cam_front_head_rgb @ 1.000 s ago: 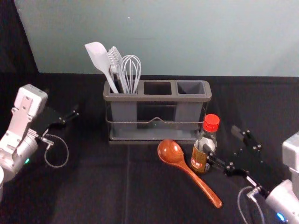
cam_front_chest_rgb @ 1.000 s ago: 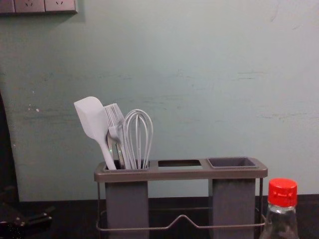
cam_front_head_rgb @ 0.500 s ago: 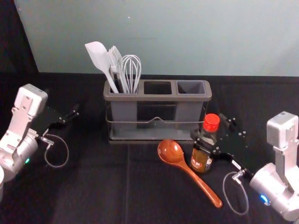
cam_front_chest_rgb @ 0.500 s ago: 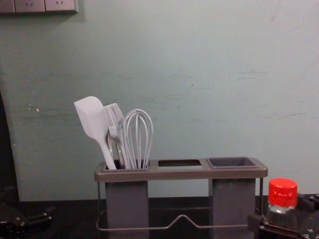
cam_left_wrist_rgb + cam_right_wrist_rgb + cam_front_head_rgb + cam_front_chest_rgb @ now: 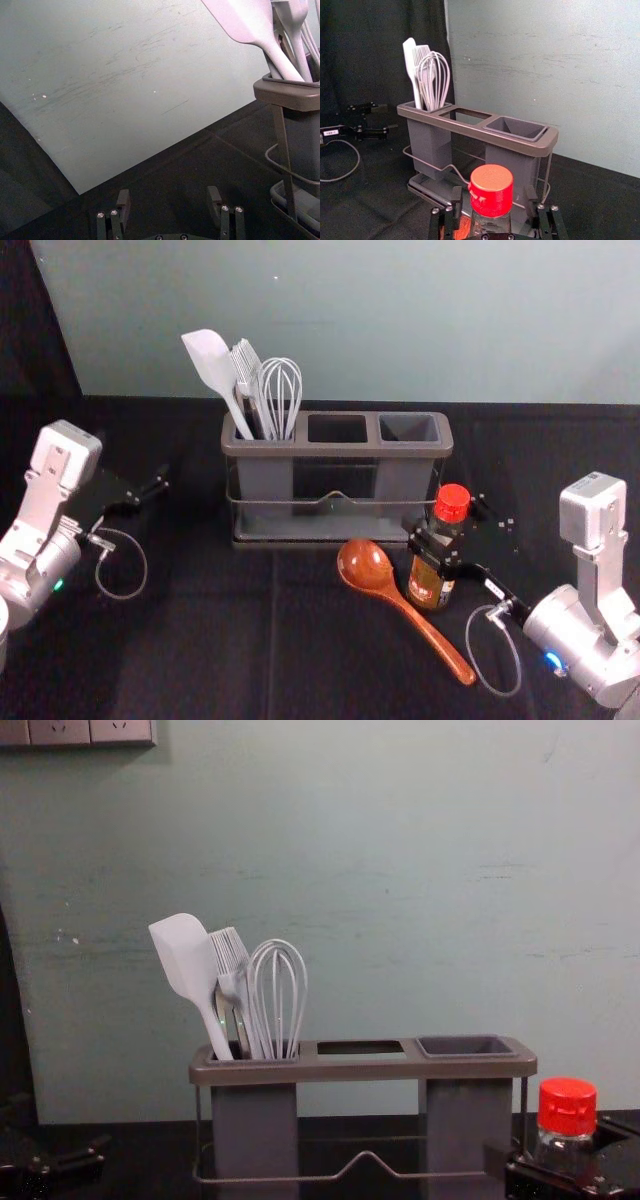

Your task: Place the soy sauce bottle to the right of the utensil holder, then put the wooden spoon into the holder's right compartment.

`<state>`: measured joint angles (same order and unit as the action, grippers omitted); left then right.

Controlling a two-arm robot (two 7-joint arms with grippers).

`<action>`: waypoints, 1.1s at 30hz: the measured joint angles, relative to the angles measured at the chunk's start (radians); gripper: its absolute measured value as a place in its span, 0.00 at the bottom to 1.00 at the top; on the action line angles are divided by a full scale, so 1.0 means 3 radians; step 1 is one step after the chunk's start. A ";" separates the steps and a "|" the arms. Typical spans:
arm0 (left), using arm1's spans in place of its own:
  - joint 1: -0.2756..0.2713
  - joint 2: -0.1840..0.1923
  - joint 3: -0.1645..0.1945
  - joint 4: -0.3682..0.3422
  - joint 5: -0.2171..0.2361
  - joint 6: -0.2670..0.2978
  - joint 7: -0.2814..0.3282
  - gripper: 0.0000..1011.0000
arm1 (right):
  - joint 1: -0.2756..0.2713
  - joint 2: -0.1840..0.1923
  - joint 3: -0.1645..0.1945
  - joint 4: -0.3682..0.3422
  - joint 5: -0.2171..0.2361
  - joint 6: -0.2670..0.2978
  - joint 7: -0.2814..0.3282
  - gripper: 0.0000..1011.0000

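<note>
The right gripper surrounds the upper part of the upright soy sauce bottle, just in front of the utensil holder's right end. In the right wrist view, the right gripper is open, one finger on each side of the bottle below its red cap, with narrow gaps. A wooden spoon lies left of the bottle, bowl toward the holder. The holder's right compartment has nothing in it. The left gripper is parked left of the holder; in the left wrist view the left gripper stands open.
White utensils, a spatula and a whisk among them, stand in the holder's left compartment. A pale wall rises behind the dark-covered table. A socket panel is on the wall at upper left.
The right gripper has moved forward and inward from the bottle's right side, so its fingers now straddle the bottle. Bottle, spoon and left arm look unmoved.
</note>
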<state>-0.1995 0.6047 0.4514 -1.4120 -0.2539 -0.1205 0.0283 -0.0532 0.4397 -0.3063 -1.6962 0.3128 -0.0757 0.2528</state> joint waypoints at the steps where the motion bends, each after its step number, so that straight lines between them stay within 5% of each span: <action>1: 0.0000 0.0000 0.0000 0.0000 0.0000 0.0000 0.0000 0.99 | -0.0004 -0.0007 0.0007 0.0000 -0.0003 0.0002 0.0003 0.77; 13: 0.0000 0.0000 0.0000 0.0000 0.0000 0.0000 0.0000 0.99 | -0.0073 -0.0070 0.0101 -0.0060 -0.0055 0.0033 0.0076 0.39; 33: 0.0000 0.0000 0.0000 0.0000 0.0000 0.0000 0.0000 0.99 | -0.0297 -0.0052 0.0392 -0.0418 -0.0101 0.0134 0.0138 0.39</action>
<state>-0.1996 0.6047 0.4514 -1.4120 -0.2539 -0.1205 0.0283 -0.1423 0.4240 -0.1886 -1.8215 0.2825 -0.0357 0.2943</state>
